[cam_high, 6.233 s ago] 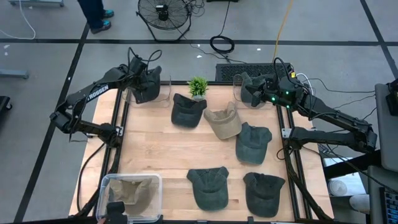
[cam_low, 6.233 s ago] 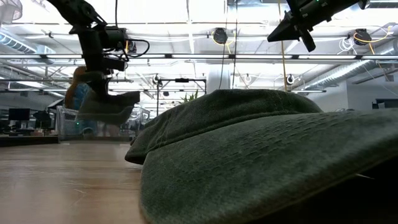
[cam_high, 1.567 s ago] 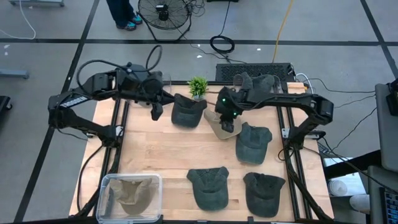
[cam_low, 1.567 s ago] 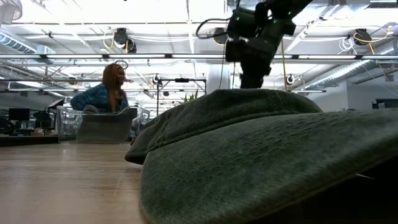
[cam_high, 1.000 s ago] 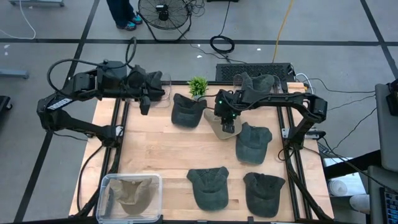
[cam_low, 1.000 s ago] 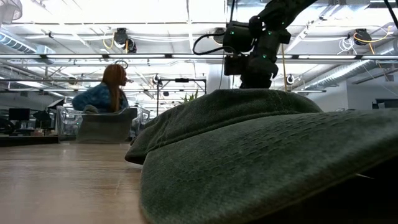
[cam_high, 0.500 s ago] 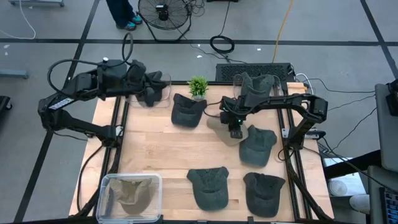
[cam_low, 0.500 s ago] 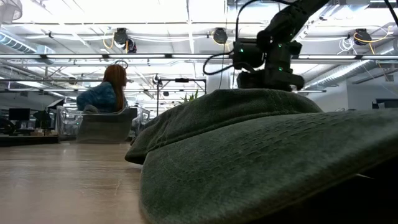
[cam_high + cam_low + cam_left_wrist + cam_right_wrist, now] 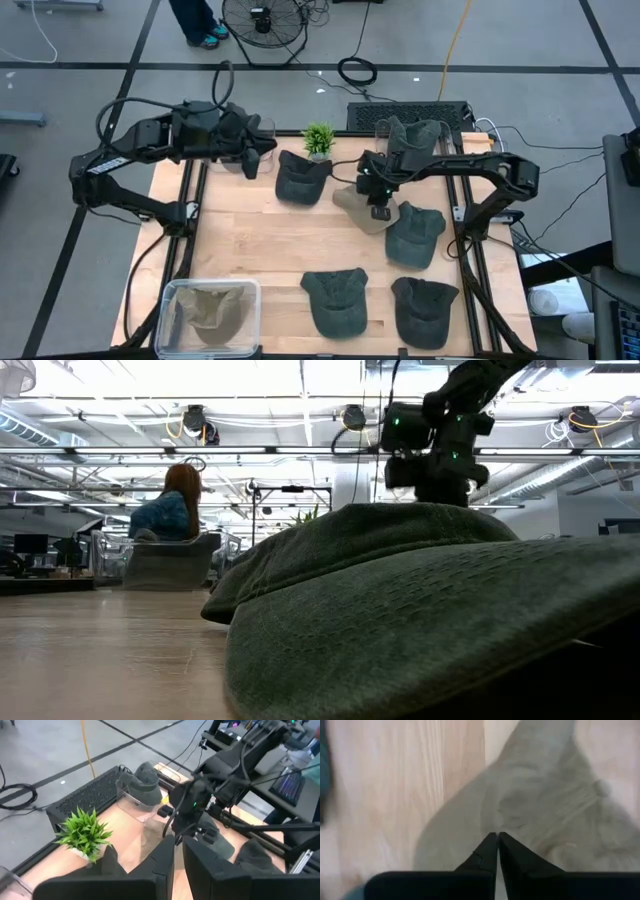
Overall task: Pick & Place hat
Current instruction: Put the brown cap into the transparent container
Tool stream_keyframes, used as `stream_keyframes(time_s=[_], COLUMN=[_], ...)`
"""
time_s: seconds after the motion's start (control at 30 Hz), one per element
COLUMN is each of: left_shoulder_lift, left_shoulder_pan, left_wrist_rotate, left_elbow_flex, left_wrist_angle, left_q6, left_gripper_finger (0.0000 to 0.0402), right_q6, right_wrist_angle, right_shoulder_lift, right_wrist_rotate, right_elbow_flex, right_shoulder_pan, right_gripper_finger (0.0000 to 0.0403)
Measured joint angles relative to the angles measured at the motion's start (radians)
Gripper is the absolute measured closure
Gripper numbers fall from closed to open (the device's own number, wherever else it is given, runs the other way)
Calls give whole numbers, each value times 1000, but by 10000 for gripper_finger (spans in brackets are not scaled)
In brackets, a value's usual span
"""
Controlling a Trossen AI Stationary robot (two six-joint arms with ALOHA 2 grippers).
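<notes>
Nothing is caught at the fingertips of the right gripper, which is coming down over the beige hat near the middle of the wooden table with its fingers already shut; the right wrist view shows the two dark fingers meeting tip to tip above the pale cap. That hat lies flat on the boards, between a dark green hat toward the far edge and another dark green hat just beside it on the right arm's side. Two more dark hats sit along the near edge. A clear bin at the near left corner holds a tan hat, and a second clear bin at the far right corner holds a dark one. A small green plant stands at the far edge. The left gripper hangs over the far left corner of the table, its fingers nearly together with nothing between them. From table height a dark cap fills the foreground, and a person is seated in the room beyond.
</notes>
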Motion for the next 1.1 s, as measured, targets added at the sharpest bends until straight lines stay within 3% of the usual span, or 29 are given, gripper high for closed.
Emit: stream_keyframes(time_s=[0.17, 0.37, 0.5, 0.63, 0.8, 0.93, 1.1], left_shoulder_lift=[-3, -2, -2, -2, 1, 9, 31], left_shoulder_pan=[14, 36, 50, 51, 46, 46, 28], left_wrist_rotate=[0, 0, 0, 1, 1, 34, 72], left_elbow_flex=[0, 0, 0, 0, 0, 0, 0], left_wrist_angle=[5, 4, 3, 2, -23, -50, -50], left_q6=[48, 65, 65, 65, 64, 50, -4], left_gripper_finger=[355, 355, 355, 355, 355, 355, 355], right_q6=[211, 620, 712, 625, 264, 91, -65], right_wrist_angle=[104, 331, 433, 435, 299, 142, 85], right_shoulder_lift=[-75, -105, -107, -106, -118, -109, -98], right_wrist_rotate=[-6, -26, -27, -28, -20, 8, 6], right_elbow_flex=[0, 1, 1, 1, 1, 1, 1], right_shoulder_pan=[0, 11, 37, 56, 56, 26, 0], right_gripper_finger=[401, 402, 402, 400, 381, 343, 285])
